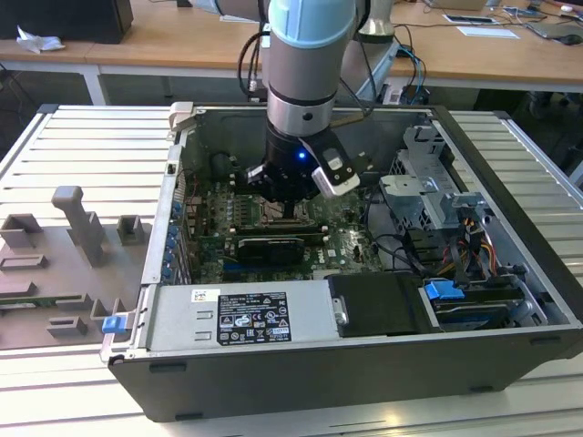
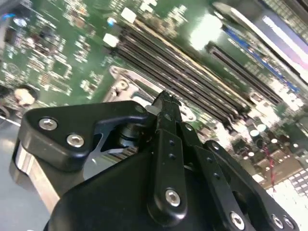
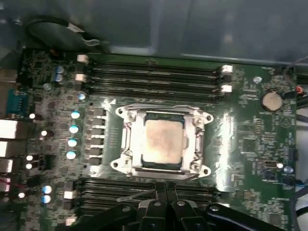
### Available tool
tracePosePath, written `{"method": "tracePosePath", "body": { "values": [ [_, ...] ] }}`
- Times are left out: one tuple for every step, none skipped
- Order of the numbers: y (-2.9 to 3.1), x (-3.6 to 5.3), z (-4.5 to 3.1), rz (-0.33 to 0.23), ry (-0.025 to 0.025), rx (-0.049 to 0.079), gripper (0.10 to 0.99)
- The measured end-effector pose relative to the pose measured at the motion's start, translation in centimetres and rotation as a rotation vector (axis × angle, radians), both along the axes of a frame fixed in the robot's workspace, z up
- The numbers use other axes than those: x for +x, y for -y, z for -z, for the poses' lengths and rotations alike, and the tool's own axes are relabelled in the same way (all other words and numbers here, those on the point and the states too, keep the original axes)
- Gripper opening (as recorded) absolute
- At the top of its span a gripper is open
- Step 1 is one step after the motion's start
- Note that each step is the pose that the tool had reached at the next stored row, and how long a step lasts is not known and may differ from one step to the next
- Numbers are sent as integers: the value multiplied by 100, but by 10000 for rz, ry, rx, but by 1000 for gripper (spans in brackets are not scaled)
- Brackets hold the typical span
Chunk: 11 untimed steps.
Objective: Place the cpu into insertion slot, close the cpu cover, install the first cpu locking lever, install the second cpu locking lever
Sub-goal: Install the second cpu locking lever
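My pincer [image 2: 166, 103] has its two black fingers pressed together with nothing between them. In the second wrist view the joined tips sit near the middle of the frame, just over the edge of a silvery metal frame on the green motherboard [image 2: 57, 48]. In the exterior view my gripper hangs low inside the open computer case [image 1: 510, 164], a little above the frame's centre, below my grey arm [image 1: 305, 64].

In the first wrist view my finger tips show at the bottom centre, just below the insertion slot [image 3: 162, 140]. The cpu [image 3: 162, 139] lies flat in that slot at mid-frame, its silvery-grey top facing up. The cpu cover [image 3: 132, 139] lies down around it, its window framing the chip. Long black memory slots [image 3: 154, 77] run above the socket, and more run below it.

In the exterior view, a grey fixture tray [image 1: 64, 255] sits at the frame's left, outside the case.
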<state>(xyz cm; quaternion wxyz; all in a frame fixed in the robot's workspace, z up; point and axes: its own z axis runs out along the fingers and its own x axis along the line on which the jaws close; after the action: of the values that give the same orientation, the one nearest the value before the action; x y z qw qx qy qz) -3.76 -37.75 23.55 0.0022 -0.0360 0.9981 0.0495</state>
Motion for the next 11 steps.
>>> {"method": "tracePosePath", "body": {
  "values": [
    [0, -61, 3, 2, 0, 0, 106],
    [0, -126, 17, -8, 1, 1, 106],
    [0, -141, 46, -26, 0, 5, 106],
    [0, -163, 80, -66, 0, 22, 106],
    [0, -180, 114, -110, 0, 41, 106],
    [0, -202, 156, -153, 0, 63, 106],
    [0, -219, 185, -182, 0, 78, 106],
    [0, -230, 204, -204, 0, 89, 106],
    [0, -236, 219, -219, -1, 101, 106],
    [4, -243, 229, -238, -2, 146, 106],
    [11, -247, 233, -246, -1, 236, 106]
  ]
}}
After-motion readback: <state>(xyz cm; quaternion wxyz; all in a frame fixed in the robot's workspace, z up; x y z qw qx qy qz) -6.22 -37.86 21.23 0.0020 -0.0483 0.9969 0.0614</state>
